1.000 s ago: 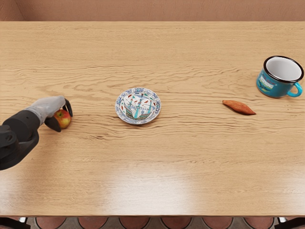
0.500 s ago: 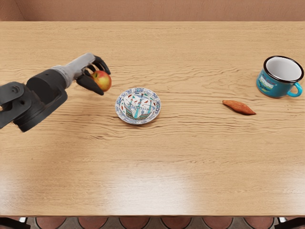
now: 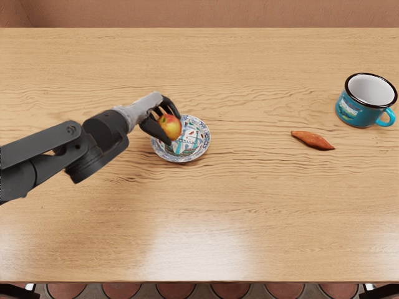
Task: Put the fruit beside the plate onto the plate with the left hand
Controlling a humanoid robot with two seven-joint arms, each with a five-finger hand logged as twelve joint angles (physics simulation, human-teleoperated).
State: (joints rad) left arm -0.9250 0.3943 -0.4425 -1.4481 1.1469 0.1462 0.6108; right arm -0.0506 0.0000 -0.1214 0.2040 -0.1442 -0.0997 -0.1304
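Left arm, entering from the left edge, reaches across the wooden table [image 3: 249, 212]. Left hand [image 3: 153, 113]: fingers curled around the apple [image 3: 169, 126], gripping it. The apple sits over the left part of the patterned plate [image 3: 194, 140]; whether it touches the plate surface cannot be told. Farther right, well apart: an orange sweet potato [image 3: 312, 140] and a blue mug [image 3: 366, 99], both untouched. Judged status: pickup and carry done. Lowering, if needed, and release of the apple are not yet done.
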